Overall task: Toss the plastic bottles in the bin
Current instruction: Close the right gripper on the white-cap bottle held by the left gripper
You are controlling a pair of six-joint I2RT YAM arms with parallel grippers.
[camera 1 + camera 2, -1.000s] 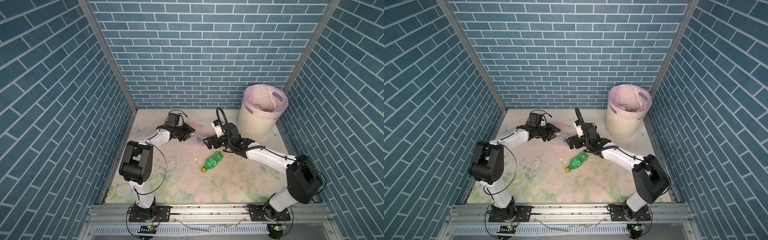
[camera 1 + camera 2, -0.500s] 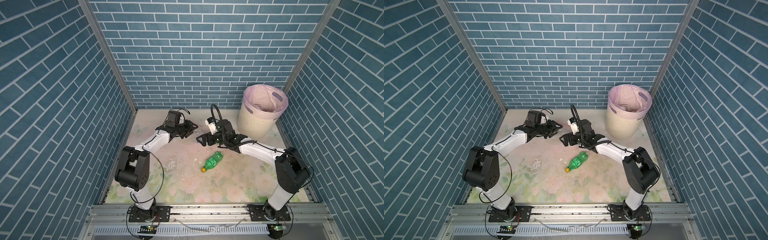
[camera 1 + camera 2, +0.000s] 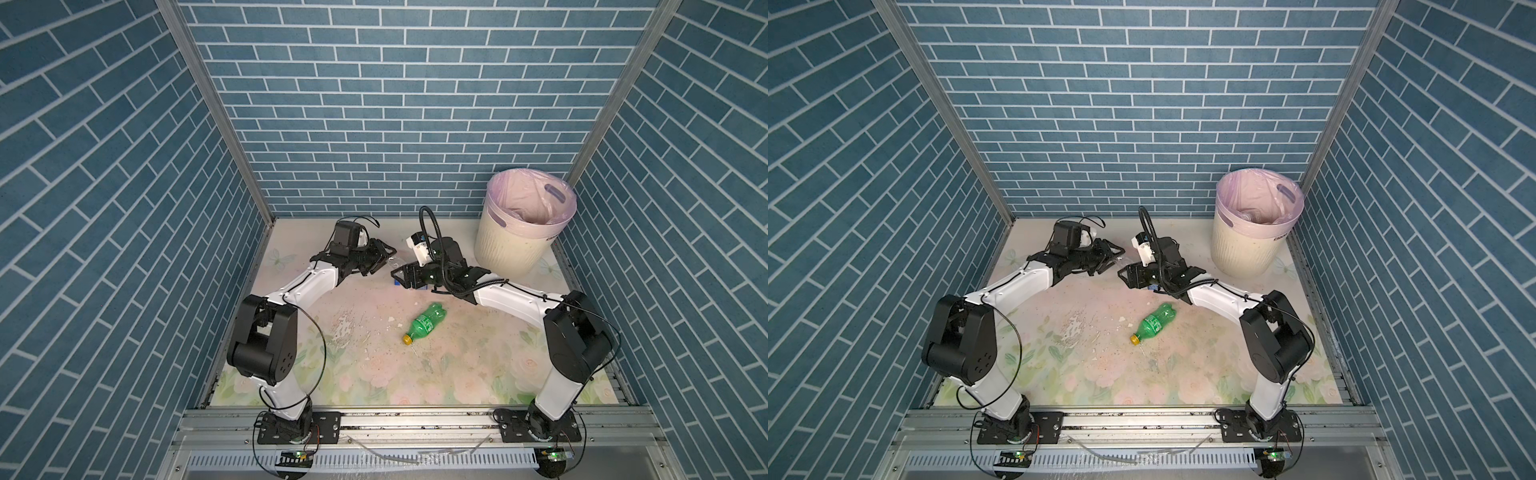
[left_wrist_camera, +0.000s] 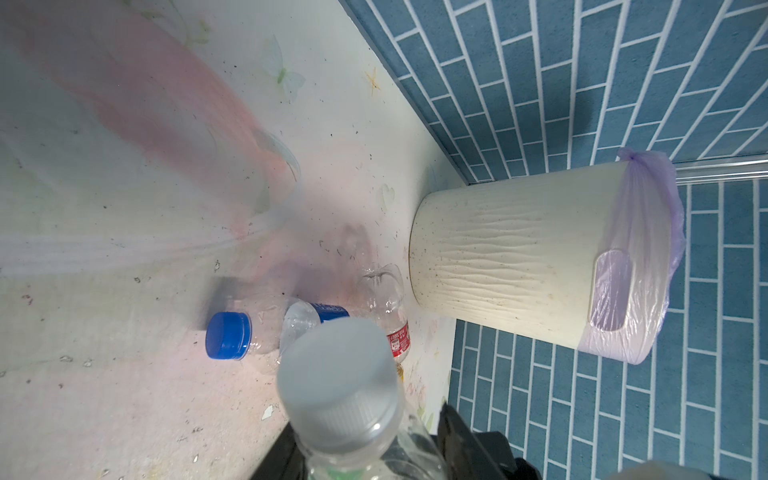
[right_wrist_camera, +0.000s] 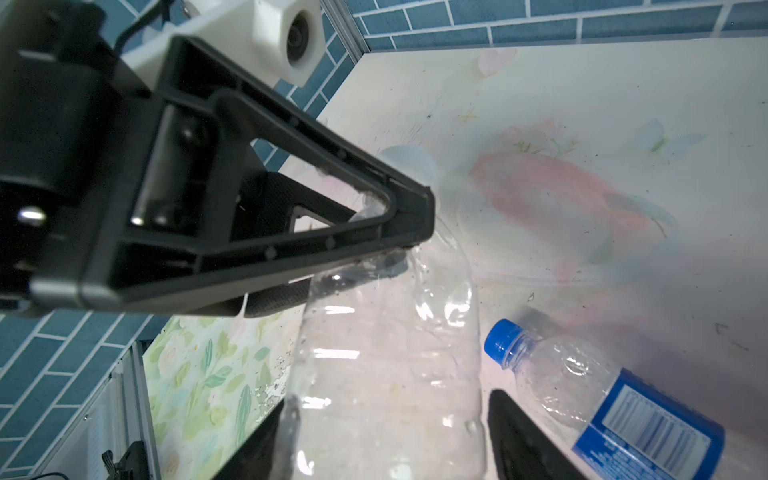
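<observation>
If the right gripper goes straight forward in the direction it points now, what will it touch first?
The white-capped bottle, which lies between the right gripper's fingers. Just beyond it, probably the left gripper, which holds that bottle.

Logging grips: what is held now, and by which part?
The left gripper holds the clear bottle near its neck; right gripper flanks its body, grip unclear.

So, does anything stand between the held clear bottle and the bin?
Nothing visible blocks it. Between the clear bottle and the bin, only a blue-capped bottle and a red-labelled bottle lie flat on the floor.
</observation>
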